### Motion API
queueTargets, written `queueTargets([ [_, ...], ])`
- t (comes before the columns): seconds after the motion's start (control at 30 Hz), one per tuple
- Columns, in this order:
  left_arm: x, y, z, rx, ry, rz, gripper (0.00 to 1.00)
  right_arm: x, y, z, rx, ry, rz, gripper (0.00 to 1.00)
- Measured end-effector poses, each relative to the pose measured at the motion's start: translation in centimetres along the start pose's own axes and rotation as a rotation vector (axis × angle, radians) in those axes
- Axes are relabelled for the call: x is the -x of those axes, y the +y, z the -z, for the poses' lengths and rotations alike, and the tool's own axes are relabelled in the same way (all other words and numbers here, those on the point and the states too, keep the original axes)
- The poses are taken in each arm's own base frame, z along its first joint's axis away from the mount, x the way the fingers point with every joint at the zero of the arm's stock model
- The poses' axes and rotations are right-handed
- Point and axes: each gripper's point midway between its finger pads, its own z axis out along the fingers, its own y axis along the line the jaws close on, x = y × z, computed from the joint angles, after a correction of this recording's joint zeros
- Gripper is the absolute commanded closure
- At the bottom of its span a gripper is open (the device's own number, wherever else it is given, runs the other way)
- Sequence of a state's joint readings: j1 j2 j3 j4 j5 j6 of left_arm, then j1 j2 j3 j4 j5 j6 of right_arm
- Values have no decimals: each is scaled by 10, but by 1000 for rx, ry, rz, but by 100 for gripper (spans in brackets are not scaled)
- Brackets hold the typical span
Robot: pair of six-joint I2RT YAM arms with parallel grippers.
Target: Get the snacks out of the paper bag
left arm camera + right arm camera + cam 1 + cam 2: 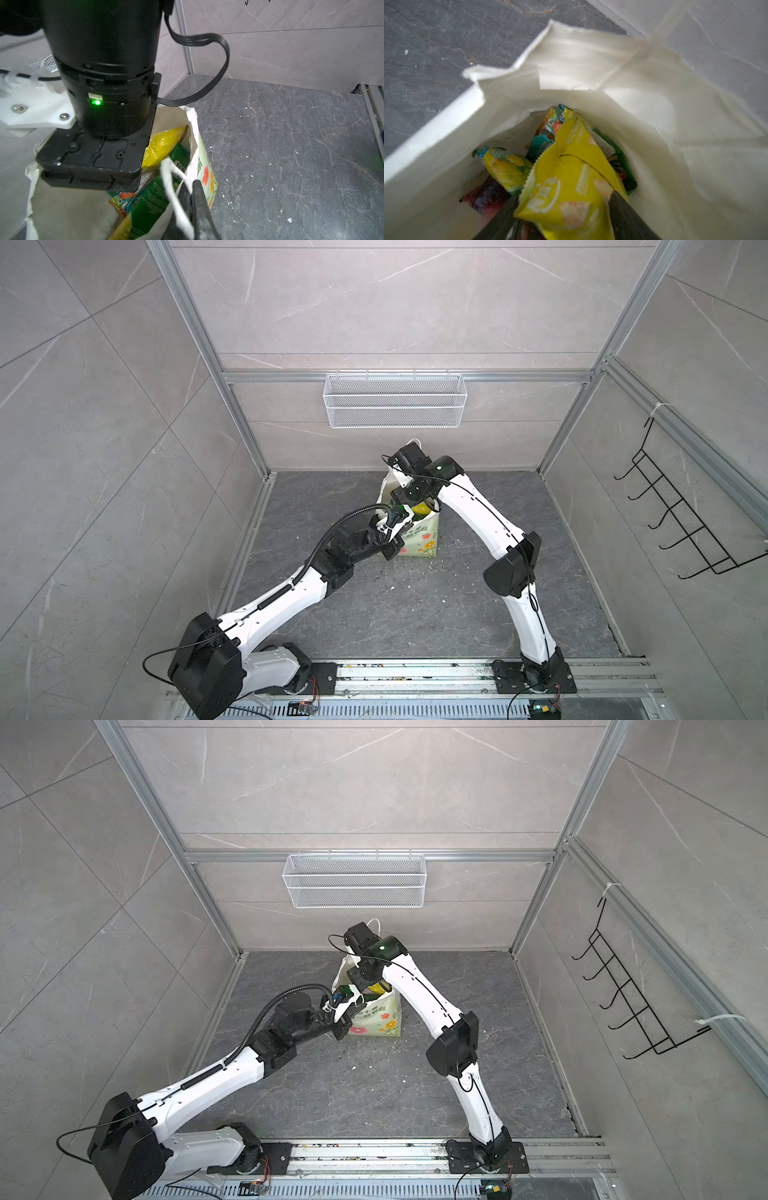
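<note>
Straddling the yellow chip bag [566, 187], right hand [563, 204] shows spread only in its wrist view; left hand [190, 188] pinches paper bag [192, 124].

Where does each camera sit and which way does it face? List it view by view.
Top views: high at the front, facing down toward the back wall; left arm and right arm whole, meeting at the paper bag.
Left wrist: on the left arm, looking along the left claw, shut on the bag's rim; the right arm's wrist looms close.
Right wrist: on the right arm, looking down into the bag; right claw open astride the yellow packet.
Shared: both wrist views show that packet inside the bag.
</note>
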State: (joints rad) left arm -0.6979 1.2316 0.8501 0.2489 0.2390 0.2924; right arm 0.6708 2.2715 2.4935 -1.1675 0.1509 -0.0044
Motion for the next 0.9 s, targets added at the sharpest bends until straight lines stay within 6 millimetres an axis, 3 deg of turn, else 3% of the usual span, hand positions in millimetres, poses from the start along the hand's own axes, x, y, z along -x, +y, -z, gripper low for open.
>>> queueTargets([
  [0.07,0,0,0,0,0,0,98,2,-2,-5,-10,-5,14,41],
  [0.27,0,0,0,1,-3,-1,97,9,-2,-24,-33,-23,57,71],
  [0.47,1,0,0,2,-5,-1,97,18,-4,-20,-47,-57,73,88],
  [0.67,0,0,0,4,-8,-2,97,26,-4,-4,-42,-96,68,92],
  [0.77,0,0,0,4,-9,-3,96,30,-5,14,-31,-129,58,99],
  [0.9,1,1,0,6,-16,-5,95,41,-8,44,-23,-197,41,99],
])
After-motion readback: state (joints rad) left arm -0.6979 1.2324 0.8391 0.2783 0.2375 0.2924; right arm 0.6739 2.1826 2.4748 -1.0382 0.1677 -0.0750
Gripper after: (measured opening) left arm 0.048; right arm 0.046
